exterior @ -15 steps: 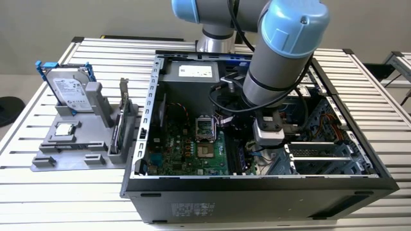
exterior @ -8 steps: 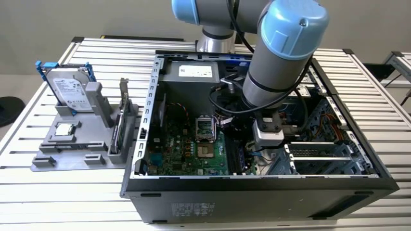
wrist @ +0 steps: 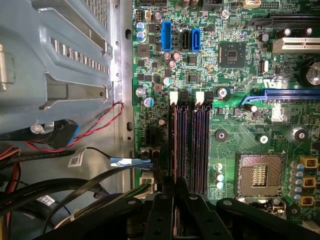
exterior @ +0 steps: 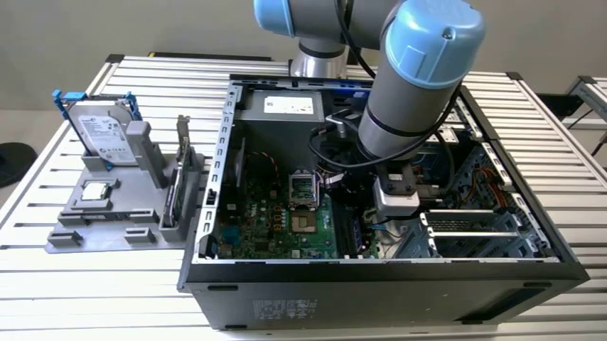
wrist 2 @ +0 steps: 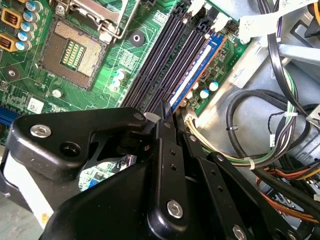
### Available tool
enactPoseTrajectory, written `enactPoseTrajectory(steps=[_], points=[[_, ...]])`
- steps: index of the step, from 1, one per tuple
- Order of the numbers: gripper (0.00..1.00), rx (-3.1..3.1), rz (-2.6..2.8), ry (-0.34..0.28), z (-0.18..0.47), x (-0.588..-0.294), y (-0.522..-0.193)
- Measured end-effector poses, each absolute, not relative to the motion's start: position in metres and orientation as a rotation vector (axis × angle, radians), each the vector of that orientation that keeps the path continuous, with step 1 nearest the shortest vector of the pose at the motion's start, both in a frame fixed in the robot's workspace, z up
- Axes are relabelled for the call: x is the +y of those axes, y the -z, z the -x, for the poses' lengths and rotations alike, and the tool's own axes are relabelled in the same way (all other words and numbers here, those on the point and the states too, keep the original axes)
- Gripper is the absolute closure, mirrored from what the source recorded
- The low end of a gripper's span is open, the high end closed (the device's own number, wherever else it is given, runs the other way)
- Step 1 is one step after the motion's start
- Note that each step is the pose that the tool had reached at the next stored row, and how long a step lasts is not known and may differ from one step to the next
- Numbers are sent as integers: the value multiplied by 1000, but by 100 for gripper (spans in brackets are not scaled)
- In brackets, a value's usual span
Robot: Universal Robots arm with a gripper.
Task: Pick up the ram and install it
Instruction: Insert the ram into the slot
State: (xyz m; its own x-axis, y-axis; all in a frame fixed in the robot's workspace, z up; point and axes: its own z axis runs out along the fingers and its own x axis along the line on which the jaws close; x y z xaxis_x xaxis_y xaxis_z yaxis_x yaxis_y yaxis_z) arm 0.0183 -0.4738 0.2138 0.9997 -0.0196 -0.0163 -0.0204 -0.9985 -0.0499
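We see the arm (exterior: 408, 106) reaching steeply down into the open computer case (exterior: 379, 284), wrist vertical. Gripper (wrist 2: 167, 116) fingers are pressed together above the memory slots (wrist: 190, 145). The ram (wrist 2: 192, 75) sits on edge in the outermost slot, just past the fingertips.

Blue ram (wrist 2: 196, 70) seated in motherboard slot

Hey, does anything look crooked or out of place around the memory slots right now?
Nothing stands out. The ram lies along the outermost slot, parallel to the empty slots beside it, with no visible tilt. The gripper is at its near end, and the cables stay off the board.
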Motion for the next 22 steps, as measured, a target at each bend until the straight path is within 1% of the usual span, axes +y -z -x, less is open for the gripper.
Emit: enactPoseTrajectory(steps=[22], points=[[100, 38, 3095, -24, -20, -474, -211]])
